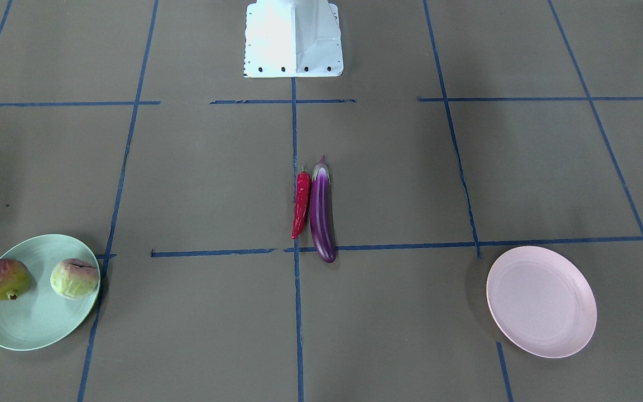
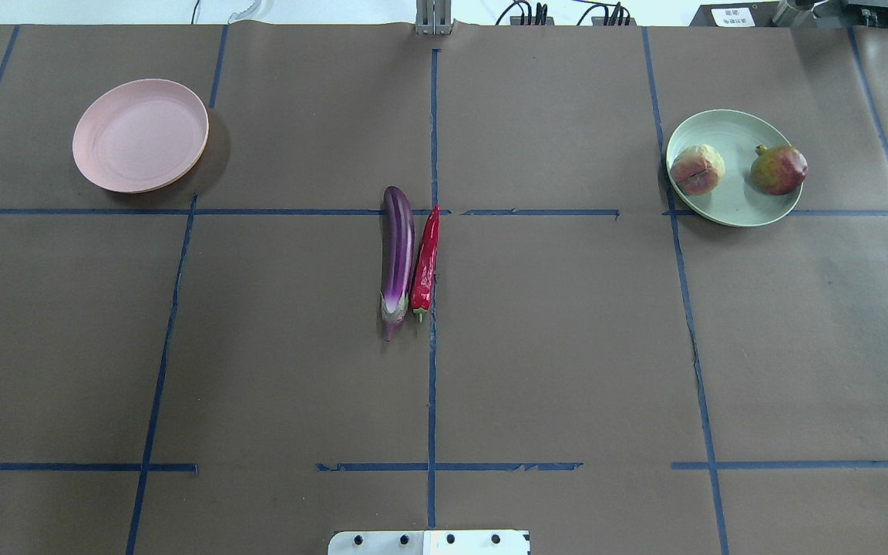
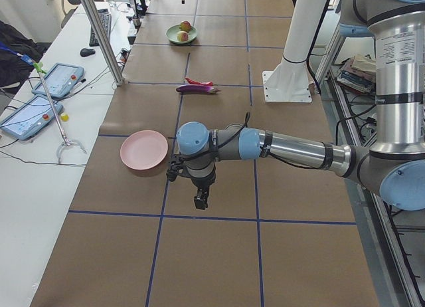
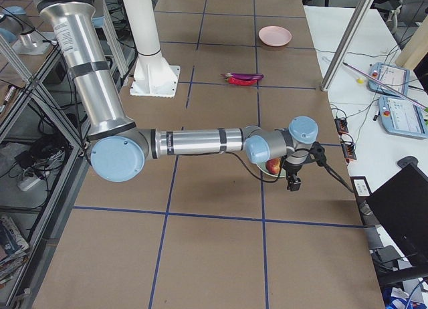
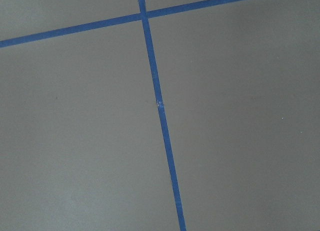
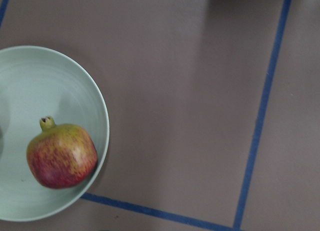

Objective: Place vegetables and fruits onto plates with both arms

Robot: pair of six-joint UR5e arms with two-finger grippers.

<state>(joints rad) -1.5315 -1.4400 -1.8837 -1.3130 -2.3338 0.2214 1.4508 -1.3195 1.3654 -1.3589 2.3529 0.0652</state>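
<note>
Green plate (image 6: 40, 81) cut off by right wrist view's left edge; in right side view, arm (image 4: 200, 142) hides most. Left gripper (image 3: 201, 201), right gripper (image 4: 293, 184): jaws too small to judge.

Bench (image 2: 567, 347): brown cover, blue tape grid (image 2: 432, 385). Side table (image 3: 26, 207), white, alongside bench. On it: 2 blue-edged tablets (image 3: 58, 80), grabber stick (image 3: 52, 107), blk mouse (image 3: 87, 52). Metal post (image 3: 99, 34) at bench edge.

Centre of the table (image 2: 567, 347): eggplant (image 2: 398, 250) and chili pepper (image 2: 425, 258) lie side by side along the middle line, stems toward the robot, eggplant on its left, seemingly touching; the left plate (image 2: 139, 135) sits far out on the robot's left, well apart. Opposite, the right plate (image 2: 733, 204) carries both fruits side by side; inner fruit (image 2: 697, 168) toward the centre, outer fruit (image 2: 778, 169) toward the table's end.
</note>
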